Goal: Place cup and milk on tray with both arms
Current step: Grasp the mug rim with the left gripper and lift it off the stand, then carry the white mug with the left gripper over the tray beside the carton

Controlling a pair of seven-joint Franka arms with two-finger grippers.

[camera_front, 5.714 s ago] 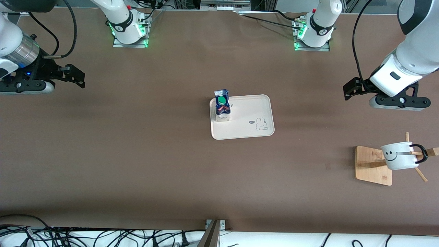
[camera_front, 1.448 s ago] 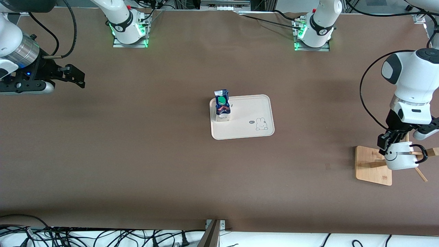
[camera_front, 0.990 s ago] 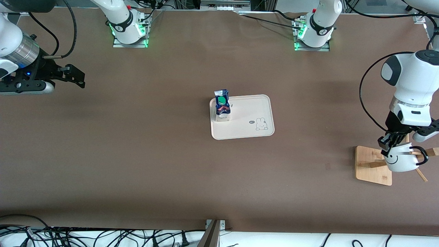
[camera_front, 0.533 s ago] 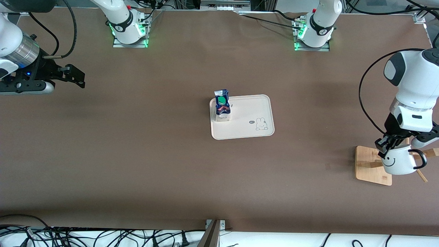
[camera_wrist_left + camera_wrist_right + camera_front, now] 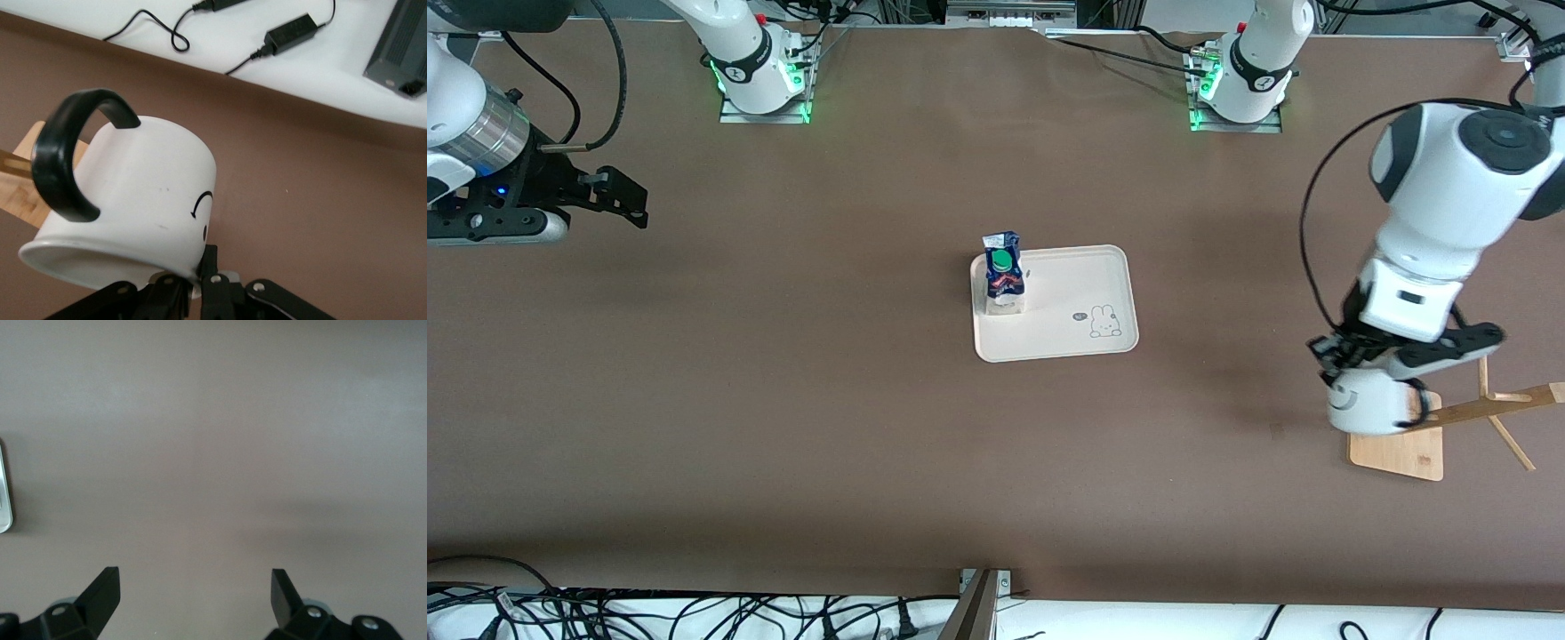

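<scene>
The left gripper [image 5: 1329,356] pinches the rim of the white smiley mug [image 5: 1362,402], lifted off the wooden rack [image 5: 1400,444]. Next, carry it to the cream rectangular tray [image 5: 1085,298], beside the blue-and-white milk carton [image 5: 1003,276]. The right gripper [image 5: 193,593] waits, jaws spread.

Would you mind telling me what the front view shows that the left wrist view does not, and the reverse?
Only the front view shows the milk standing on the tray and the right gripper, open, waiting at its end of the table. Only the left wrist view shows the inside of the cup. Both show the cup held by the left gripper over the wooden rack base.
</scene>
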